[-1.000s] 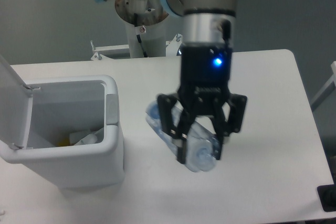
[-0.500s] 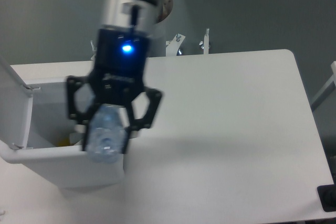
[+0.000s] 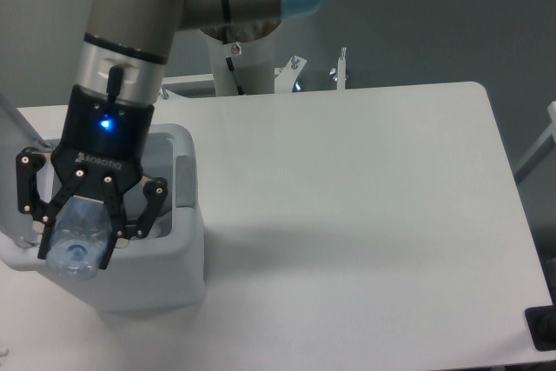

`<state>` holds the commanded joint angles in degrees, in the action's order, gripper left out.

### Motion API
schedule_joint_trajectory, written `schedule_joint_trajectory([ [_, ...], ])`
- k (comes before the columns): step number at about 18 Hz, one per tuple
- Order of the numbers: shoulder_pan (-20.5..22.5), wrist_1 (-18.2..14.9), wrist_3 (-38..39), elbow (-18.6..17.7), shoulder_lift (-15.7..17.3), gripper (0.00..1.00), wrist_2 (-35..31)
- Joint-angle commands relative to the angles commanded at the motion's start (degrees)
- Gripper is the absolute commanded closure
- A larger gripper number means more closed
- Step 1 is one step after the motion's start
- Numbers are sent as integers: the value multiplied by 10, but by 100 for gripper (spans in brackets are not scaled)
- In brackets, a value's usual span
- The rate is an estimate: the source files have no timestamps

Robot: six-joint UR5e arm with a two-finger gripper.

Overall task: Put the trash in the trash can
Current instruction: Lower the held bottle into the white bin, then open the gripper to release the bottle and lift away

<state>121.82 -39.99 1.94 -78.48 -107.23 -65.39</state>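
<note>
On the white table (image 3: 365, 215), near its left edge, the gripper (image 3: 76, 245) clamps the light, crushable, slippery bottle (image 3: 78, 236) mid-body over the trash can (image 3: 165, 275)

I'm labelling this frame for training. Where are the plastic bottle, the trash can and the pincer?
plastic bottle (image 3: 76, 241): fixed camera, clear crinkled body near its lower end.
trash can (image 3: 165, 280): fixed camera, white front wall.
pincer (image 3: 74, 254): fixed camera, midway between the black fingertips.
</note>
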Motion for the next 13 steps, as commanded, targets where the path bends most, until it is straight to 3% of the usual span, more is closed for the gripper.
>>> schedule_joint_trajectory([
  [1, -1, 0, -5, -4, 2, 32, 0],
  [2, -1, 0, -12, -4, 3, 12, 0],
  [3, -1, 0, -20, -4, 4, 1, -1],
  [9, 3, 0, -25, 3, 18, 0, -1],
  [13, 34, 0, -24, 3, 25, 0, -6],
])
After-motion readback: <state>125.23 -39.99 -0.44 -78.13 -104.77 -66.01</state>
